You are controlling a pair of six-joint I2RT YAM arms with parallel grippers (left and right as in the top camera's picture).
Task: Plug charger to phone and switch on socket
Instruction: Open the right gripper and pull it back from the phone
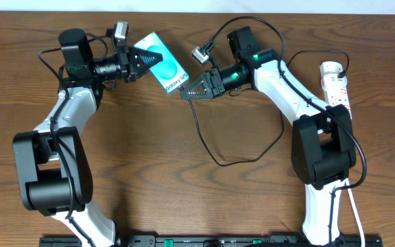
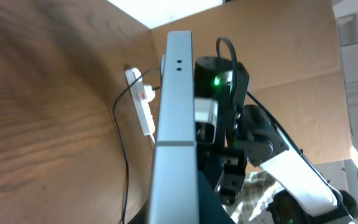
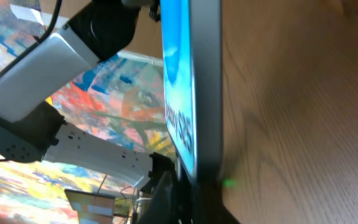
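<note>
Left gripper [image 1: 140, 62] pinched tight on the upper-left end of a flat rectangular smartphone [image 1: 164, 68] with a light-blue and white screen, angled diagonally over the far middle of the brown wooden table [image 1: 184, 199]. Right gripper [image 1: 186, 94] pressed together just at the smartphone's lower-right end, gripping a long thin black cable [image 1: 214, 159]; connector tip hidden. Cable looping toward the near side, then off right toward an elongated white power strip [image 1: 336, 82] with red switches, well apart at the table's right edge.
</note>
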